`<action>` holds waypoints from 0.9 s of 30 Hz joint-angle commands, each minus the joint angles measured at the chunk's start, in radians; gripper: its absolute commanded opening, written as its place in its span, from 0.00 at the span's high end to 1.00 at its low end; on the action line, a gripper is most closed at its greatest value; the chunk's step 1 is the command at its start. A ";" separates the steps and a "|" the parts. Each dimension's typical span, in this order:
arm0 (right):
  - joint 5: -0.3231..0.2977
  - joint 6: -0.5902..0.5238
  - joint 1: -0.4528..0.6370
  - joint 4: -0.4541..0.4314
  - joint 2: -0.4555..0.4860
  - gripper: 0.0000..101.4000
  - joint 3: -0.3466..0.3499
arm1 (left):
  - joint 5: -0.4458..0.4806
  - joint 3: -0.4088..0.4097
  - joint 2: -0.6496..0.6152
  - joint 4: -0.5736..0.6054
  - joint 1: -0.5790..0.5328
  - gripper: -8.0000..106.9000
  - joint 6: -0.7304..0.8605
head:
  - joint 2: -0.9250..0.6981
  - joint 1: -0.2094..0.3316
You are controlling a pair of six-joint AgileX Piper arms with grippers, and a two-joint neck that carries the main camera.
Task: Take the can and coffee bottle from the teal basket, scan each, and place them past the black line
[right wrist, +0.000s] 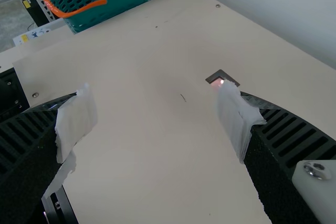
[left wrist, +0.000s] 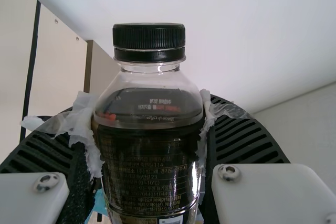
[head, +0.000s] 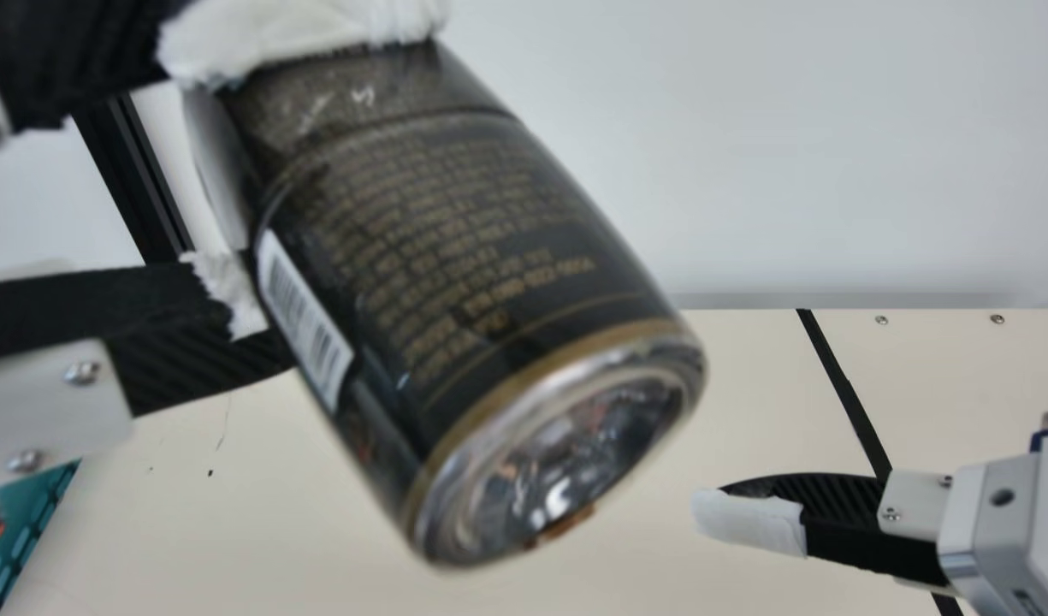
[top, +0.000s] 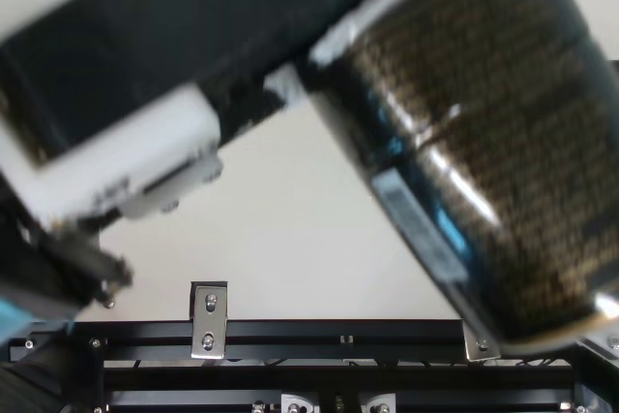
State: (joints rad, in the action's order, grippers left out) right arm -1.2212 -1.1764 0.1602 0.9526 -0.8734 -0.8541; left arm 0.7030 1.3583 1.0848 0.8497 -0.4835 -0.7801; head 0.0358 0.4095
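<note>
Step in hand, as judged: scanning of the coffee bottle (head: pixel 481 257); the bottle is raised clear of the table (head: pixel 190 513), left of the black line (head: pixel 843 389), and tilted, its base toward the right. Left gripper (left wrist: pixel 149 116): jaws closed onto the bottle, one padded finger on each side below the shoulder. Right gripper (right wrist: pixel 156 121): jaws wide, with nothing between them; it hangs over the right part of the table, beside the line.

Next move, as judged: present the barcode label (head: pixel 305 321) squarely to the scanner; after a good read, carry the bottle right, set it upright past the line and release; keep the right gripper out of that path.

View comparison: the main view gives the metallic-looking underside, the barcode and the black line ahead; the left wrist view gives instead the black cap (left wrist: pixel 149 36) and clear neck; the right wrist view adds the teal basket (right wrist: pixel 118 4) with orange handles, at the table's left, and a small dark fitting (right wrist: pixel 224 73) with a reddish glow.
</note>
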 commanded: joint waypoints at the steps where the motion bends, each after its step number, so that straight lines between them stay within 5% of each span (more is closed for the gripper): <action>1: 0.000 0.000 0.000 0.000 0.000 0.00 0.000 | -0.022 -0.003 0.006 0.002 -0.006 0.84 0.003 | 0.003 0.027; 12: 0.000 0.000 0.000 0.000 0.000 0.00 0.000 | -0.292 -0.004 0.102 -0.226 -0.178 0.84 -0.143 | 0.003 0.027; 13: 0.000 0.000 0.000 0.000 0.000 0.00 0.000 | -0.222 0.000 0.095 -0.156 -0.149 0.84 -0.105 | 0.003 0.027; 17: 0.000 0.000 0.000 0.000 0.000 0.00 0.000 | -0.290 -0.001 0.103 -0.222 -0.176 0.84 -0.145 | 0.003 0.027; 27: 0.000 0.000 0.000 0.000 0.000 0.00 0.000 | -0.296 -0.001 0.103 -0.223 -0.176 0.84 -0.145 | 0.003 0.027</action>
State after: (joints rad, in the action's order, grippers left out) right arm -1.2212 -1.1764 0.1602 0.9526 -0.8734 -0.8541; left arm 0.4073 1.3569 1.1879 0.6272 -0.6596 -0.9249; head 0.0358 0.4095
